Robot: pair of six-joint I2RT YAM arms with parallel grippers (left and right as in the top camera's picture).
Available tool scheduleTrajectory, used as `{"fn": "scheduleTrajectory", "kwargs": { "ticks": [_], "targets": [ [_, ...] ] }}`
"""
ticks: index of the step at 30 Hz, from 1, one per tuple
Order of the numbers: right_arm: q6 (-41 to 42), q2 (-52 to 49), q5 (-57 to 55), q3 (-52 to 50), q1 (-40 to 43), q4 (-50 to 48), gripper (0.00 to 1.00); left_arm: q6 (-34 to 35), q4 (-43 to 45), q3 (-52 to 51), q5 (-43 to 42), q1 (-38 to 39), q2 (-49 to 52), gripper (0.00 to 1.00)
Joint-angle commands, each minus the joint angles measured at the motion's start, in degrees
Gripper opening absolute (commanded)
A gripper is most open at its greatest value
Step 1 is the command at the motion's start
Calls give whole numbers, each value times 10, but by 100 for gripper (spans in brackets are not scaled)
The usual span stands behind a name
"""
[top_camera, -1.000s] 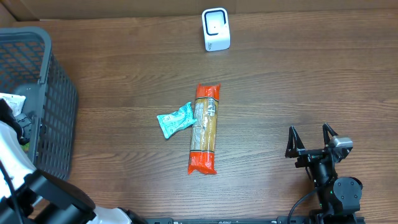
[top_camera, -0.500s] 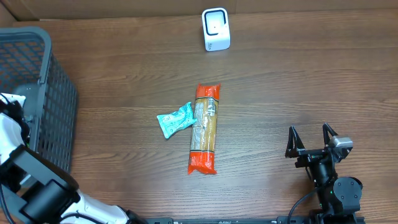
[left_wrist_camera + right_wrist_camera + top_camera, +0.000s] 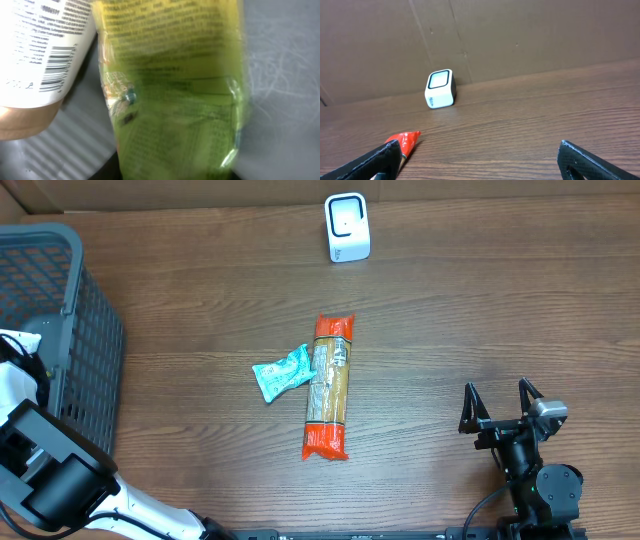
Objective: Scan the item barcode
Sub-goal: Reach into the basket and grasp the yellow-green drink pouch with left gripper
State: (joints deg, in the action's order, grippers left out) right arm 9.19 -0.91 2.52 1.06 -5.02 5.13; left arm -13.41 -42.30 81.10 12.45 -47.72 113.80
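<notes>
The green bag (image 3: 170,100) lies in the basket (image 3: 70,300), close under my left gripper. I cannot tell if that one is clamped yet. The bag looks light, soft and crinkly, so I would pinch a flat edge. Its print is blurry. My right gripper (image 3: 496,386) stands wide apart.

The left claw (image 3: 22,358) is low in the basket (image 3: 95,350), fingers hidden. Right in front of it a blurry yellow-green packet (image 3: 175,95) is cut off top and bottom. Left of that, a white bottle (image 3: 40,45) runs off the edge.
</notes>
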Motion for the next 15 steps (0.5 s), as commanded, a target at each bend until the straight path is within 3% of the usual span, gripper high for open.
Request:
{"fn": "scheduleTrajectory", "kwargs": {
  "ticks": [1,4,11,15],
  "targets": [
    [-1,4,-5,-5,-3,-3,100,8,-11,-3,-2,7,10,11],
    [-1,4,-5,-5,-3,-4,100,8,-13,-2,-2,16,-7,4],
    [-1,4,-5,-5,-3,-3,100,11,-14,19,-2,66,-103,4],
    [-1,4,-5,-5,-3,-3,100,56,-16,47,-2,99,-191,4]
  ]
}}
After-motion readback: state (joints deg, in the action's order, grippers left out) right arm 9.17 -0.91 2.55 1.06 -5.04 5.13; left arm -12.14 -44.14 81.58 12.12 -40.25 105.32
